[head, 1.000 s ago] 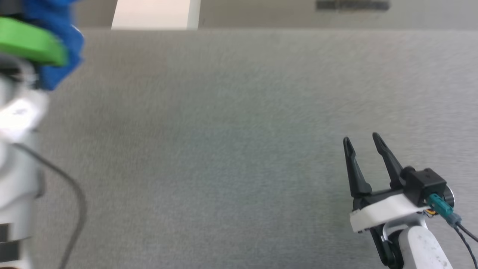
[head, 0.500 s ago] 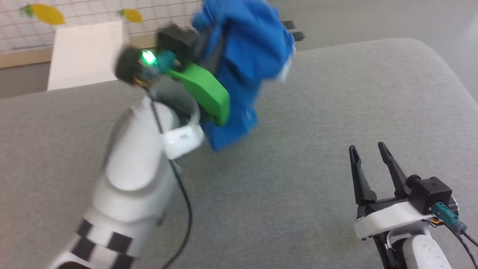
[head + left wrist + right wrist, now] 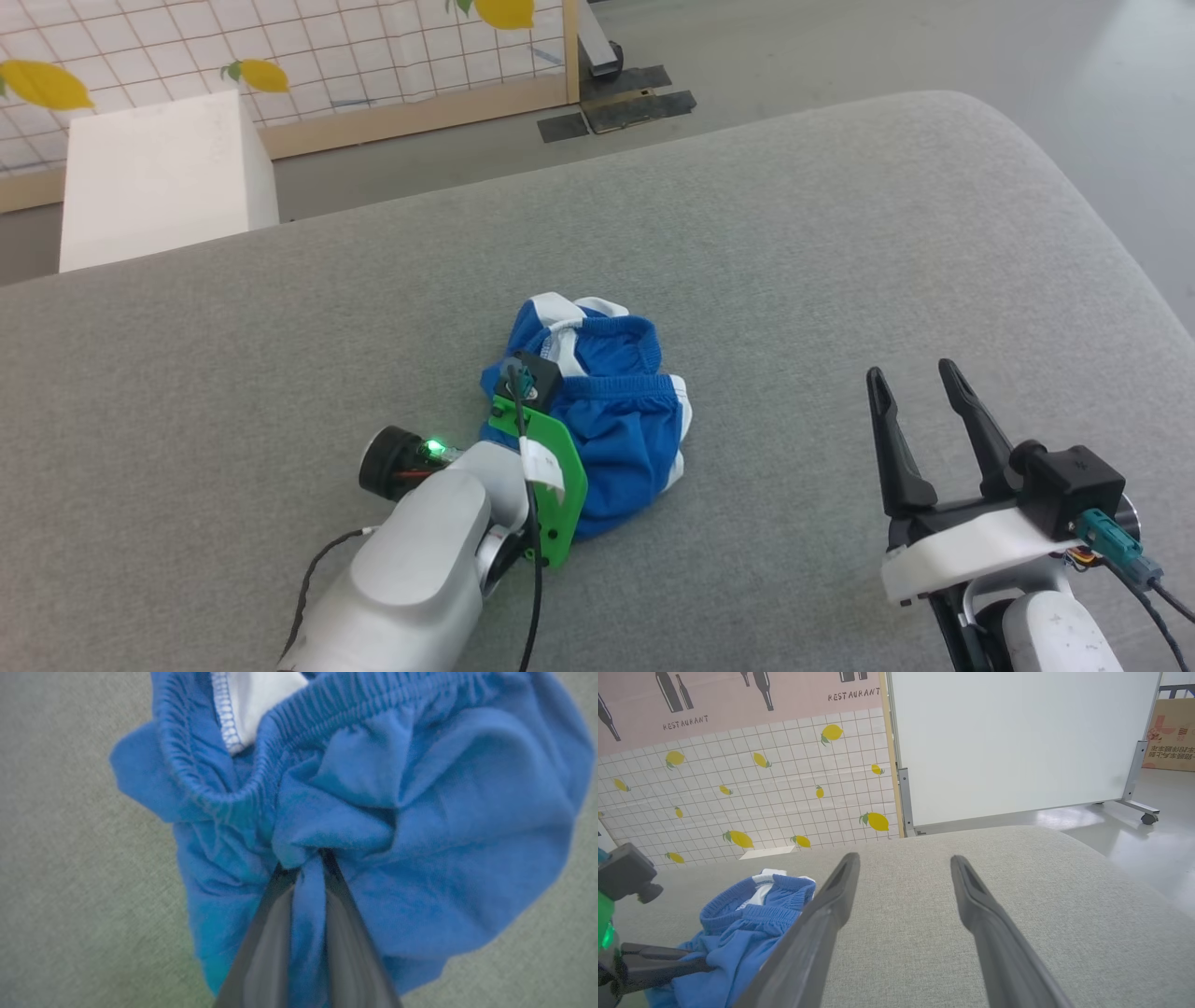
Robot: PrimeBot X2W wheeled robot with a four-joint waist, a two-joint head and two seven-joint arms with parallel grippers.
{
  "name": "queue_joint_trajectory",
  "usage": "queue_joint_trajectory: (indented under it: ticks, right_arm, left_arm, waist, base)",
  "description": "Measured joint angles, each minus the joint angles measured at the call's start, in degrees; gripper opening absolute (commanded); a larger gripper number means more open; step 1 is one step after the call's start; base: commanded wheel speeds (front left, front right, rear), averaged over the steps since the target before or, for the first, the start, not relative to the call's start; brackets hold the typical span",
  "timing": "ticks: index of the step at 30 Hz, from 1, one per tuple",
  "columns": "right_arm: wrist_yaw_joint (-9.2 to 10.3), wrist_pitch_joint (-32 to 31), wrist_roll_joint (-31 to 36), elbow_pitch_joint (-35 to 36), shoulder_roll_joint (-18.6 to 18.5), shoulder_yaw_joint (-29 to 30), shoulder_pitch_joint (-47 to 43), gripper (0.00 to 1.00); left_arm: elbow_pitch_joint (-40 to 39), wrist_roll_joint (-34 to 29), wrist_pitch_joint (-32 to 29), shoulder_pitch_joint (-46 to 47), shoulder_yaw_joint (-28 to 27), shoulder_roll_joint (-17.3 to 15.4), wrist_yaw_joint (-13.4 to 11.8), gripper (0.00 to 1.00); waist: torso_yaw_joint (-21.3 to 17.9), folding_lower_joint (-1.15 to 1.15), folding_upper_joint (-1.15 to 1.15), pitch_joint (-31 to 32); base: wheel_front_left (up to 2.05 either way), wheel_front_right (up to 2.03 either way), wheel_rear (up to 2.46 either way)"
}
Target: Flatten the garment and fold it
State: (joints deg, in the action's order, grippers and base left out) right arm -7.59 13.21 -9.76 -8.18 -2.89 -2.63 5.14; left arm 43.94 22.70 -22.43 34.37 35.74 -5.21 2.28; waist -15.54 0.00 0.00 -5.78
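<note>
The garment (image 3: 616, 411) is a crumpled royal-blue heap with white trim, lying in the middle of the grey padded surface (image 3: 794, 233). In the left wrist view my left gripper (image 3: 303, 863) is shut on a pinched fold of the garment (image 3: 420, 812), just below its gathered waistband. In the head view that arm lies low on the surface, its green mount (image 3: 551, 485) against the cloth's near-left side. My right gripper (image 3: 910, 371) stands open and holds nothing, well apart to the right. The right wrist view shows this open gripper (image 3: 904, 858) with the garment (image 3: 738, 933) at lower left.
A white box (image 3: 159, 177) stands behind the surface at far left. A lemon-patterned tiled partition (image 3: 327, 56) and a whiteboard (image 3: 1017, 742) stand beyond the back edge. The surface curves off at its right corner (image 3: 1074, 205), with floor beyond.
The head camera has swung. My left gripper held the garment up in the air half a second ago; now arm and garment are down on the surface. The right gripper has shifted too, still open.
</note>
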Motion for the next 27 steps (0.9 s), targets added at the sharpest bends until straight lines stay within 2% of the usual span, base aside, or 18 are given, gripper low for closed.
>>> queue_joint_trajectory:
  ticks: [1, 2, 5, 8, 15, 21, 27]
  right_arm:
    - [0.00, 0.0, 0.0, 0.0, 0.0, 0.0, -0.1, 1.00]
    - [0.00, 0.0, 0.0, 0.0, 0.0, 0.0, -0.3, 1.00]
    - [0.00, -0.1, 0.1, 0.0, 0.0, -0.2, -0.6, 1.00]
    - [0.00, -0.1, 0.3, 0.1, 0.0, -0.2, -0.6, 1.00]
    - [0.00, -0.9, 1.8, 1.5, 0.0, 1.5, -1.7, 1.00]
    - [0.00, -2.0, 3.0, 2.9, 0.0, 2.7, -2.0, 1.00]
    - [0.00, -3.1, 3.6, 4.2, 0.0, 3.2, -3.1, 1.00]
  left_arm:
    - [0.0, 0.3, -0.5, 0.0, -0.2, 0.2, -0.2, 0.90]
    - [-0.4, 0.6, -0.1, 0.0, -0.5, 0.3, -0.5, 1.00]
    - [-2.9, 1.1, 6.7, -0.5, -3.3, 0.1, -3.2, 1.00]
    - [-6.6, 1.6, 15.3, -1.6, -6.0, -0.5, -4.8, 1.00]
    - [-16.3, 2.3, 34.1, -6.4, -11.8, -3.4, -5.9, 1.00]
    - [-24.3, 3.2, 37.0, -13.4, -16.8, -5.9, -5.9, 1.00]
    - [-33.7, -0.1, 37.2, -21.5, -22.6, -6.1, -5.3, 1.00]
  waist:
    - [0.3, 0.00, 0.00, 0.1]
    - [0.6, 0.00, 0.00, 0.2]
    - [1.5, 0.00, 0.00, 0.5]
    - [2.5, 0.00, 0.00, 1.0]
    - [5.5, 0.00, 0.00, 2.1]
    - [8.2, 0.00, 0.00, 2.7]
    - [10.4, 0.00, 0.00, 2.8]
  base:
    - [0.00, 0.00, 0.00]
    - [0.00, 0.00, 0.00]
    - [0.00, 0.00, 0.00]
    - [0.00, 0.00, 0.00]
    - [0.00, 0.00, 0.00]
    - [0.00, 0.00, 0.00]
    - [0.00, 0.00, 0.00]
